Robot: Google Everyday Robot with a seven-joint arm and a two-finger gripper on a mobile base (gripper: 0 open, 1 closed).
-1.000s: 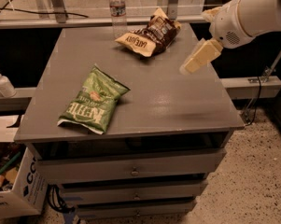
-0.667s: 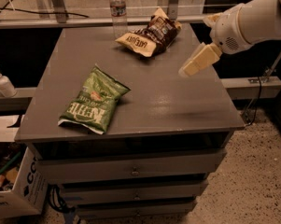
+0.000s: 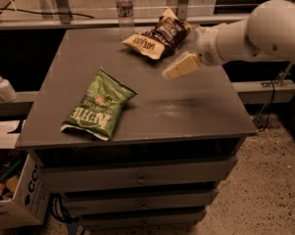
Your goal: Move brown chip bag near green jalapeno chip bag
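The brown chip bag (image 3: pixel 157 37) lies crinkled at the back of the grey cabinet top (image 3: pixel 186 106), dark brown above with a cream band. The green jalapeno chip bag (image 3: pixel 100 105) lies flat at the front left, white "Kettle" lettering up. My gripper (image 3: pixel 180 66) hangs above the top's right-middle part, just right of and in front of the brown bag, apart from it. The white arm (image 3: pixel 255 31) reaches in from the right.
A clear water bottle (image 3: pixel 124 9) stands at the back edge behind the brown bag. A white pump bottle (image 3: pixel 3 85) sits on a ledge to the left. A cardboard box (image 3: pixel 14 199) is on the floor at lower left. Drawers (image 3: pixel 137 177) face front.
My gripper and arm have moved left and a little back, closer to the brown chip bag. Both bags lie where they were.
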